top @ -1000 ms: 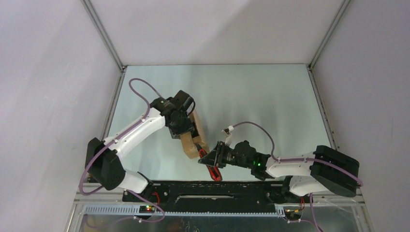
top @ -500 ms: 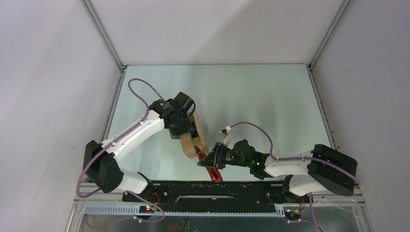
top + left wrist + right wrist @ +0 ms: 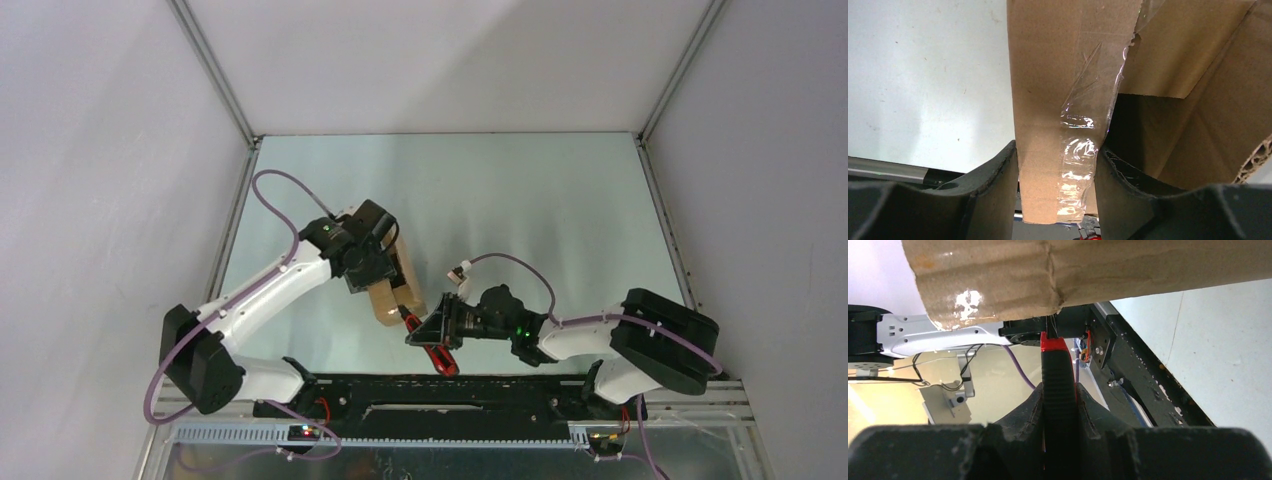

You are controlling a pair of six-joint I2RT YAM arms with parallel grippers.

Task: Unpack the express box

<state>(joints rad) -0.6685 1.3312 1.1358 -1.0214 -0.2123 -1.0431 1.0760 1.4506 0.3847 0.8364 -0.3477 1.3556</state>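
My left end effector is clamped at a middling width on one cardboard panel of the express box. The panel stands between my two fingers and carries a wrinkled strip of clear tape. Past that panel the carton's brown interior shows, with a flap angled away.

The box is near the front of the counter, left of centre, between my two end effectors. I cannot tell whether it rests on the counter.

My right end effector is closed narrow around the red-and-black utility knife. The knife's red nose points at the carton's rough lower edge, just beside it.
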